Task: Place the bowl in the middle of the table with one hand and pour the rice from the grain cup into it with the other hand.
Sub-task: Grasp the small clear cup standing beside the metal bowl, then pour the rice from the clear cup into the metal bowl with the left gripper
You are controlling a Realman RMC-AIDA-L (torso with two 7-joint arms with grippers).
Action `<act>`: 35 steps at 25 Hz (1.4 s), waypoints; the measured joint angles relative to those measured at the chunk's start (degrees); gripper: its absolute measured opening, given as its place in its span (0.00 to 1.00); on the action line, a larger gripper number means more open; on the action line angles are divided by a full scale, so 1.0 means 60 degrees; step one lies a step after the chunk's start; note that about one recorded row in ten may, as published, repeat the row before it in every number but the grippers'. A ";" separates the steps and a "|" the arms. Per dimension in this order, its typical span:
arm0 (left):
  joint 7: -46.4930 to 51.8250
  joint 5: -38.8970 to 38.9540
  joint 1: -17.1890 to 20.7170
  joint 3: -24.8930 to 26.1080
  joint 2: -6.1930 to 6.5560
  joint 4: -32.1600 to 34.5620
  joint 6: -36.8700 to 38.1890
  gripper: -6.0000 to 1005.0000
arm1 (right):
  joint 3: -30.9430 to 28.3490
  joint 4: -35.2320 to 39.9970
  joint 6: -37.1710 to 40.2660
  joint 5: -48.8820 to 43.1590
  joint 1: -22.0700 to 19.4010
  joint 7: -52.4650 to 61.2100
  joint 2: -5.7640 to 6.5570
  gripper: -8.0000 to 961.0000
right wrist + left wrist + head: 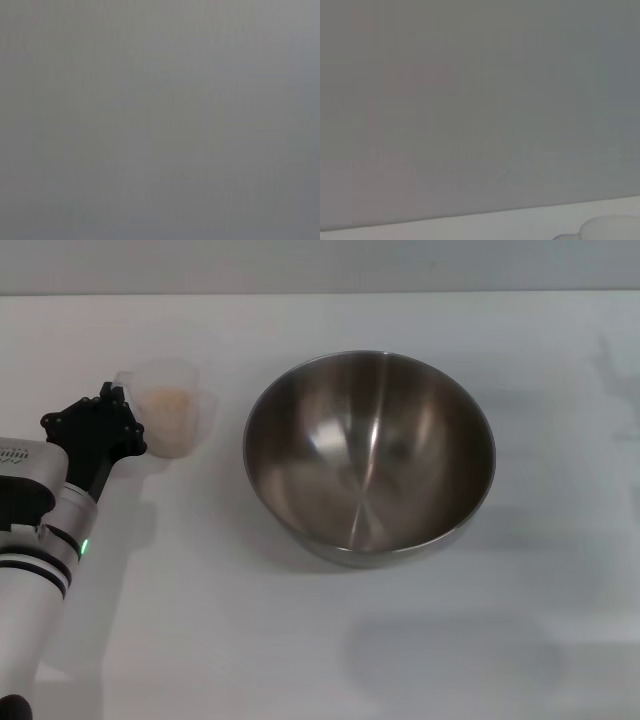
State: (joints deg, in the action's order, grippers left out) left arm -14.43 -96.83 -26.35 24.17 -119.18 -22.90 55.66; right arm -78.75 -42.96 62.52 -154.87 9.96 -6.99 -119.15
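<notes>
The steel bowl (369, 457) stands upright and empty near the middle of the white table (330, 640) in the head view. The transparent grain cup (172, 410) stands upright to the left of it, apart from the bowl, with pale rice (167, 400) inside. My left gripper (124, 420) is right against the cup's left side, at table level. A pale curved edge, possibly the cup's rim (612, 227), shows in a corner of the left wrist view. My right gripper is out of view; the right wrist view shows only plain grey.
My left arm (40, 540) reaches in from the lower left corner. The table's far edge (320, 293) meets a grey wall at the back.
</notes>
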 joint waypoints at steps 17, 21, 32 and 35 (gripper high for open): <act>-0.3764 -0.1675 0.0560 -0.0001 0.0020 -0.0490 0.3488 0.02 | -0.0161 0.0582 0.0354 0.0000 0.0229 0.0007 0.0004 0.84; -0.6284 -0.2252 0.0669 -0.0007 0.0019 -0.1033 0.3646 0.02 | -0.0285 0.0808 0.0388 0.0000 0.0369 0.0007 -0.0003 0.84; -1.0386 -0.2745 0.0745 -0.0909 0.0002 -0.1961 0.3500 0.02 | -0.0294 0.1305 0.0572 0.0000 0.0698 0.0007 0.0022 0.84; -1.0761 -0.2746 0.0730 -0.1038 0.0001 -0.1997 0.3463 0.02 | -0.0294 0.1431 0.0680 0.0000 0.0784 0.0008 0.0023 0.84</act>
State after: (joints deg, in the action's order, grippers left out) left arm -79.00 -113.30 -21.97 17.94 -119.17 -34.88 76.44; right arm -80.51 -34.38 66.60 -154.87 14.66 -6.94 -119.01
